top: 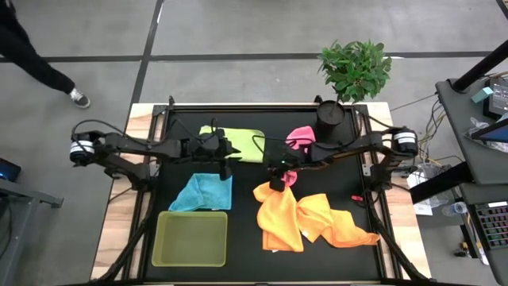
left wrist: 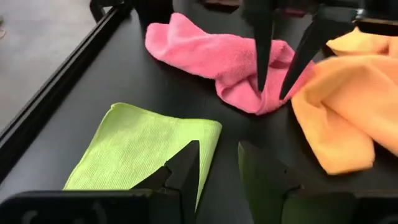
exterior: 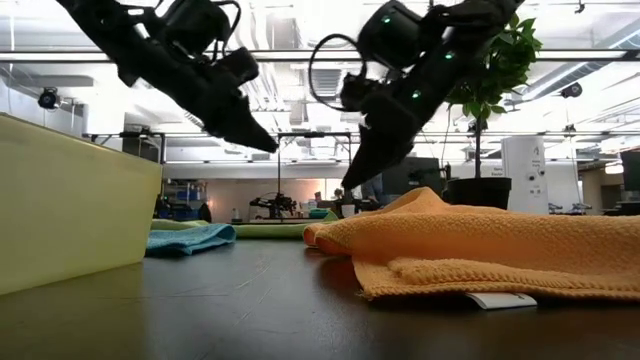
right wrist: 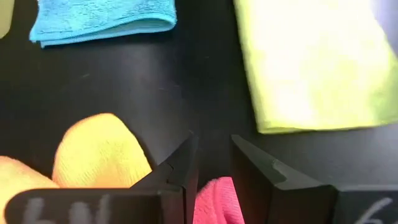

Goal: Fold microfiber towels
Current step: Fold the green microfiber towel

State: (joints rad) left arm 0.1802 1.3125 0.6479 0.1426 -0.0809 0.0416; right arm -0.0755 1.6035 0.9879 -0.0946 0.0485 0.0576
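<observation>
Right gripper (left wrist: 273, 93), fingers narrowly parted, is straddling the pink towel (left wrist: 217, 56); left gripper (top: 223, 163), narrowly parted, is hovering beside the lime green towel, empty.

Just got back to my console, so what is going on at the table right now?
Both arms are over the middle of the black table, neither holding a cloth. The right gripper, fingers apart, points down at the crumpled pink towel beside the orange towels. The left gripper hangs open by the flat lime green towel. A folded light blue towel lies near the tray.
</observation>
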